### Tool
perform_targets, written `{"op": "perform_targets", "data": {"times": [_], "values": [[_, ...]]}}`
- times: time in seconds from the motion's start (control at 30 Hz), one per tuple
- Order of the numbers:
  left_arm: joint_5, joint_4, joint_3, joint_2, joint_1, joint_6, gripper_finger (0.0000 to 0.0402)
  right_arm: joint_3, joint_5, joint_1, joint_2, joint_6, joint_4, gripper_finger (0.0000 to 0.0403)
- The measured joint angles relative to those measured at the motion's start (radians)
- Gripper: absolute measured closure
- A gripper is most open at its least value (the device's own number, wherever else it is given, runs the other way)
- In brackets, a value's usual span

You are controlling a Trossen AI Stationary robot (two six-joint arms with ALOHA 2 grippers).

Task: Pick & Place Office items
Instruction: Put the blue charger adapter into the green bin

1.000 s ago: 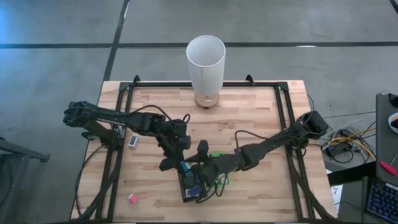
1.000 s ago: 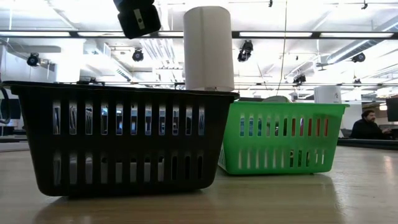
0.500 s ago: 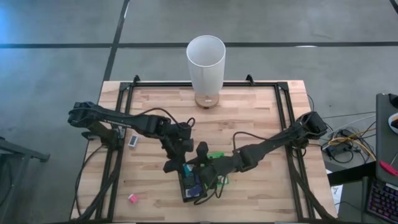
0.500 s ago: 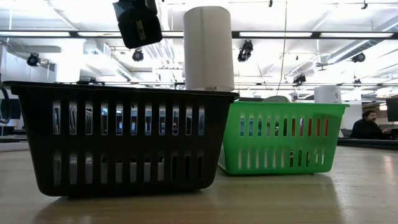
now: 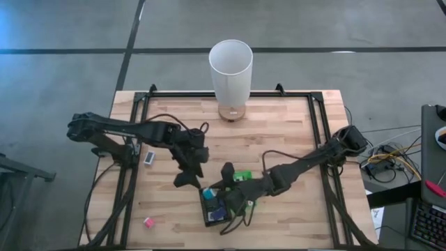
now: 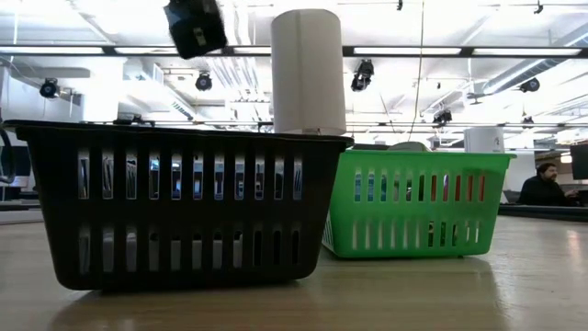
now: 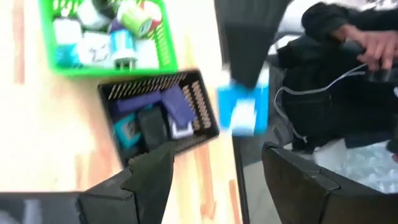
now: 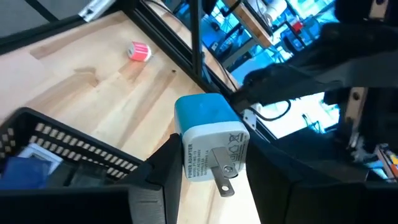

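My right gripper (image 8: 214, 157) is shut on a blue and white charger plug (image 8: 208, 140), held over the black tray (image 5: 212, 213) near the table's front middle. The charger also shows in the left wrist view (image 7: 242, 109). The black tray (image 7: 155, 118) holds purple, teal and black office items. The green tray (image 7: 106, 37) beside it holds white, blue and green ones. My left gripper (image 5: 185, 180) stands open just left of the charger, with nothing between its fingers (image 7: 152, 171). My right gripper pinches the charger's white body (image 8: 202, 163) between its two fingers, one on each side. The blue end points away from the wrist and the metal prongs (image 8: 222, 179) show on the upper face. The fingers come slanting down from the table's right. The charger is lifted clear.
A tall white cylinder (image 5: 231, 73) stands at the table's far middle. A small white item (image 5: 149, 158) lies at the left and a pink one (image 5: 148, 222) near the front left corner. A person's hand (image 7: 373, 46) shows beyond the table.
My left gripper has drawn back from the charger, toward the table's left and far side. The charger stays in my right gripper over the black tray.
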Motion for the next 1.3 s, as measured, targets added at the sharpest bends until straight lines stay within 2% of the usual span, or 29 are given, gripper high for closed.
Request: {"op": "perform_targets", "data": {"times": [0.13, 0.27, 0.37, 0.6, 0.7, 0.87, 1.0, 1.2, 1.3], "values": [[-0.057, -0.097, 0.000, -0.079, 0.001, 0.026, 0.0160, 0.000, 0.003, 0.006, -0.001, 0.002, -0.016, 0.0271], [-0.201, -0.141, 0.000, -0.171, 0.001, 0.025, 0.0158, 0.000, 0.046, 0.005, -0.001, 0.026, -0.058, 0.0271], [-0.365, -0.148, 0.000, -0.246, 0.000, 0.023, 0.0159, 0.000, 0.098, 0.005, -0.002, 0.074, -0.141, 0.0271], [-0.879, -0.148, 0.000, -0.375, -0.004, -0.121, 0.0159, -0.001, 0.140, 0.005, -0.017, 0.271, -0.367, 0.0271], [-0.996, -0.147, 0.000, -0.402, -0.004, -0.130, 0.0159, -0.001, 0.156, 0.009, -0.023, 0.363, -0.459, 0.0271], [-1.080, -0.131, 0.000, -0.419, -0.004, -0.177, 0.0159, -0.001, 0.182, 0.009, -0.045, 0.558, -0.623, 0.0271], [-1.065, -0.113, -0.018, -0.401, -0.014, -0.243, 0.0159, -0.001, 0.175, 0.011, -0.059, 0.684, -0.680, 0.0271], [-1.062, -0.048, -0.105, -0.360, -0.018, -0.258, 0.0160, 0.019, 0.099, 0.009, -0.069, 0.806, -0.694, 0.0271], [-1.034, -0.053, -0.150, -0.347, -0.018, -0.320, 0.0158, 0.040, 0.074, 0.009, -0.069, 0.850, -0.702, 0.0271]]}}
